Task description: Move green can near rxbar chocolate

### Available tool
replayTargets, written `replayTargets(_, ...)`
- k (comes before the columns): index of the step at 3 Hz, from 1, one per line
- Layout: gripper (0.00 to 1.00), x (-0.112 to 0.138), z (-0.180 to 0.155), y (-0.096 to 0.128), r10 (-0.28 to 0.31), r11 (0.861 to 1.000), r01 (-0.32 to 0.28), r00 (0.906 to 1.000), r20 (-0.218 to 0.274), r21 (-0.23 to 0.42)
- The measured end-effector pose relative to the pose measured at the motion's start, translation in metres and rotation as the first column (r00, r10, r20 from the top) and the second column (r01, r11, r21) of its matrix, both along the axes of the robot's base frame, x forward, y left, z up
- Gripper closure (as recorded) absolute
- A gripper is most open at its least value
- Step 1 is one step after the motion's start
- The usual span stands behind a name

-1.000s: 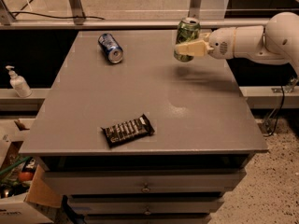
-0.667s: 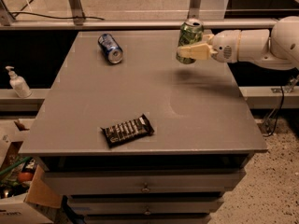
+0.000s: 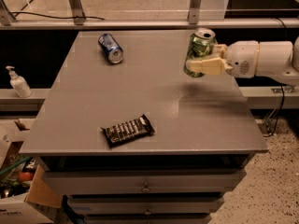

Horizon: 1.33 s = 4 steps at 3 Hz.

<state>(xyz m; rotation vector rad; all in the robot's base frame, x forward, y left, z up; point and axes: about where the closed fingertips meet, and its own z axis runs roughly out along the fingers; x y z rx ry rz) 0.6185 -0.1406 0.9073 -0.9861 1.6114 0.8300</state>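
Note:
The green can (image 3: 202,46) is upright, slightly tilted, and held off the grey table top (image 3: 154,87) near its right edge. My gripper (image 3: 200,65) comes in from the right on a white arm and is shut on the can, its cream fingers (image 3: 208,65) wrapping the can's lower half. The rxbar chocolate (image 3: 128,130), a dark wrapper with white lettering, lies flat near the table's front edge, left of centre, well apart from the can.
A blue can (image 3: 110,48) lies on its side at the back left of the table. A white pump bottle (image 3: 18,83) stands on a ledge to the left. Drawers sit below the table top. Boxes and clutter lie on the floor at lower left.
The gripper with the green can has moved toward the front of the table and to the right, at about the same height. The rxbar and blue can have not moved.

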Motion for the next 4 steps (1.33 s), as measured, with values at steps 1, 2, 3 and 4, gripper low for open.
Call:
replayTargets(1, 1.0, -0.039, -0.013, 0.001, 0.066, 0.997, -0.067, 0.9973, -0.033, -0.029)
replayTargets(2, 1.0, -0.08, -0.028, 0.006, 0.158, 0.986, -0.163, 0.9829, -0.095, -0.045)
replayTargets(3, 1.0, -0.08, -0.028, 0.006, 0.158, 0.986, -0.163, 0.9828, -0.095, -0.045)
replayTargets(4, 1.0, -0.077, -0.03, 0.017, 0.186, 0.981, -0.191, 0.9776, -0.099, -0.044)
